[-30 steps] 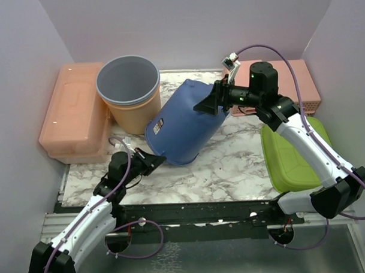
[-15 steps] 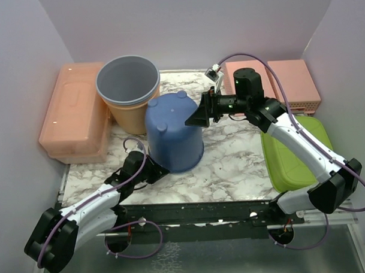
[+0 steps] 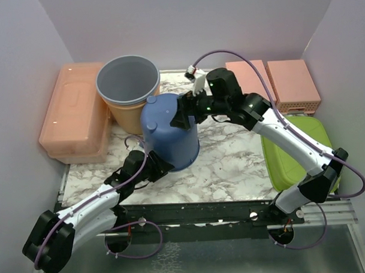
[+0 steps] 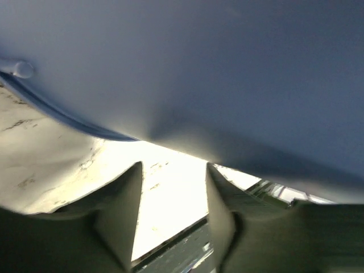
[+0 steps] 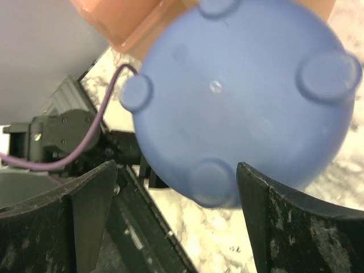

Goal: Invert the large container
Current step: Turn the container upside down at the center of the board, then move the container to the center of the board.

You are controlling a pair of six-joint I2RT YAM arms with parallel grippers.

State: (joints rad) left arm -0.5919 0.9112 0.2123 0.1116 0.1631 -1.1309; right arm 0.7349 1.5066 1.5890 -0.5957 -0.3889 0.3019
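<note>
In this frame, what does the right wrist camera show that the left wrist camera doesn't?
Only right wrist: the large blue plastic container base, facing up with round feet, a peach plastic bin edge, and the left arm beyond. Only left wrist: the container's side wall and lower rim close to the white marbled tabletop, with the left gripper, jaws apart and empty. Both: the blue container and the tabletop.

A marble tabletop (image 3: 231,165) is being shared by several plastic items. A peach lidded bin (image 3: 74,113) is being stood along the left wall, with an upright peach bucket (image 3: 128,81) just beside it. A pink block (image 3: 293,84) and a second pink block (image 3: 252,71) are being shown side by side at the back right. A green container (image 3: 282,169) is being rested near the right edge.
</note>
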